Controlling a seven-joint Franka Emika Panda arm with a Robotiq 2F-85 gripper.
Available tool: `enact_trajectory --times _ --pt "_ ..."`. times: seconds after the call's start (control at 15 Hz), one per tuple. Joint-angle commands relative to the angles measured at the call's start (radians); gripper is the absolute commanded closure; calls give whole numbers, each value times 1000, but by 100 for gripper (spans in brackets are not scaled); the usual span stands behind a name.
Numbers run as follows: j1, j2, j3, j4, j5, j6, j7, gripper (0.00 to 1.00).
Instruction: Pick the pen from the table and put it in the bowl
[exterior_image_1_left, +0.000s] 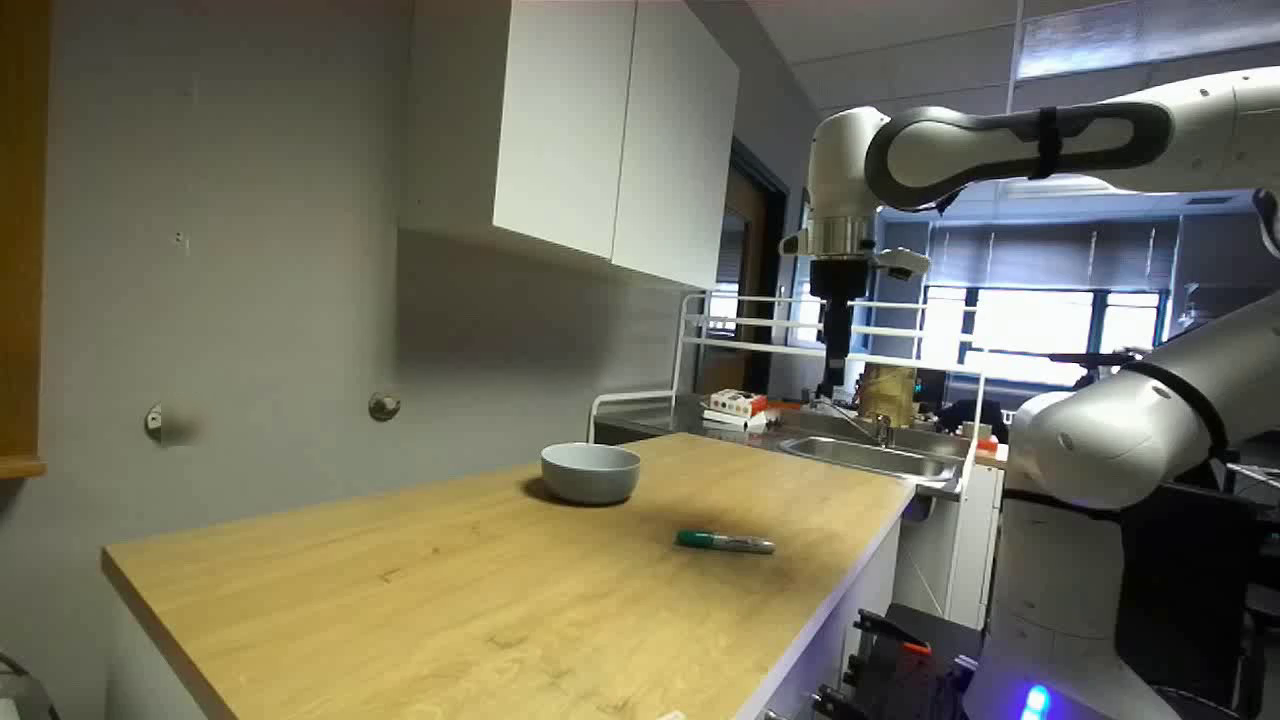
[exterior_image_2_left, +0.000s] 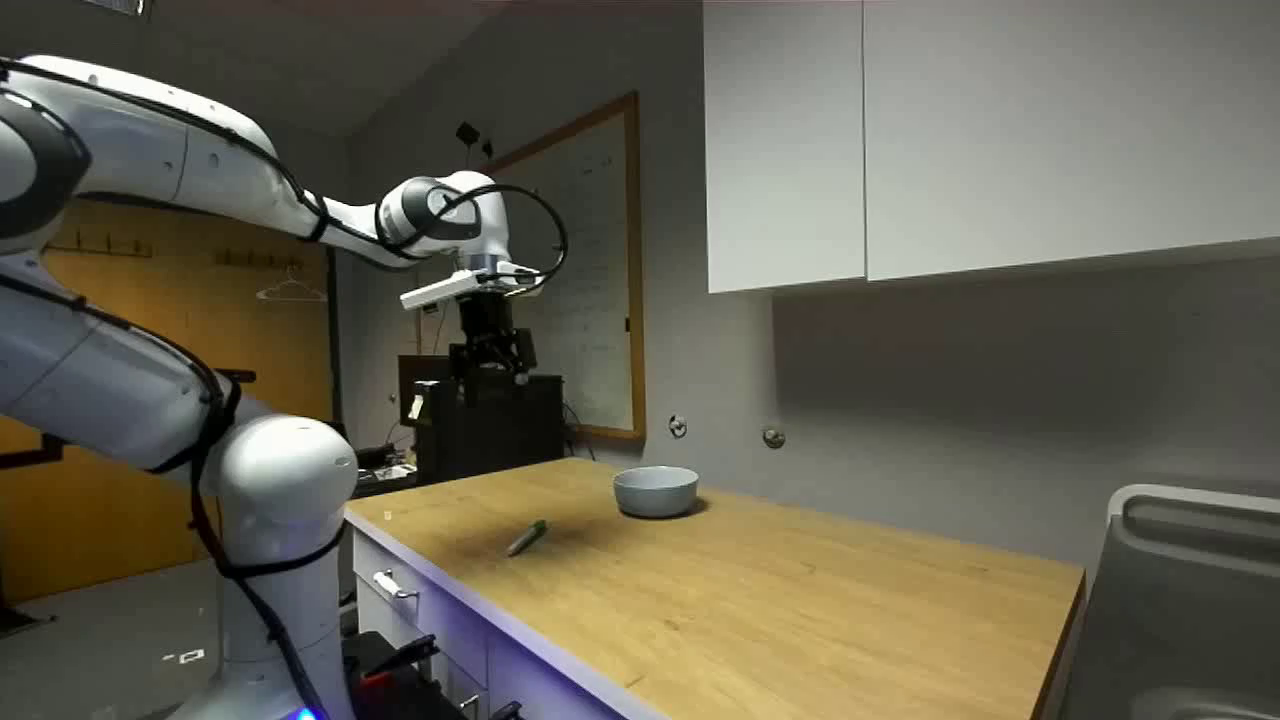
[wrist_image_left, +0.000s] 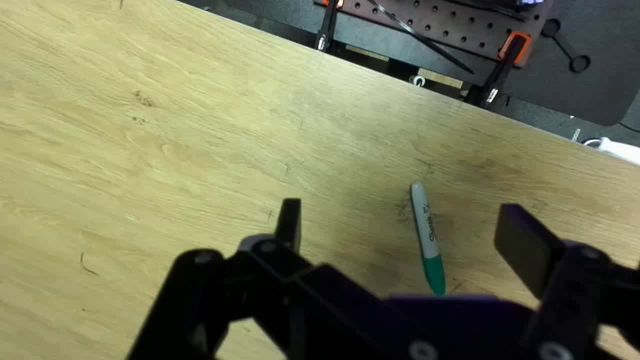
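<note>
The pen is a grey-white marker with a green cap. It lies on the table (exterior_image_1_left: 450, 600) in both exterior views, the pen (exterior_image_1_left: 726, 543) (exterior_image_2_left: 527, 538) apart from the bowl. The bowl (exterior_image_1_left: 590, 476) (exterior_image_2_left: 656, 492) is pale grey, round and upright, and looks empty from the side; it is out of the wrist view. My gripper (exterior_image_1_left: 830, 388) (exterior_image_2_left: 494, 385) points down, well above the table. In the wrist view my gripper (wrist_image_left: 402, 225) is open and empty, and the pen (wrist_image_left: 424, 220) shows between its fingers, below them on the table.
White wall cabinets (exterior_image_1_left: 600, 130) hang above the back of the table. A white rail (exterior_image_1_left: 830, 352) and a sink (exterior_image_1_left: 880, 457) stand beyond one end. Black clamps (wrist_image_left: 502, 67) show past the table's front edge in the wrist view. The wall runs behind the bowl.
</note>
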Motion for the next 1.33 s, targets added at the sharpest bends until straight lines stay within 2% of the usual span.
enact_trajectory --times 0.0,0.8,1.0,1.27 --pt "18 2 -12 3 -9 -4 11 0" --pt "15 32 -12 12 -8 9 18 0" --pt "14 136 -2 39 -5 54 36 0" --pt "22 323 -1 84 9 177 36 0"
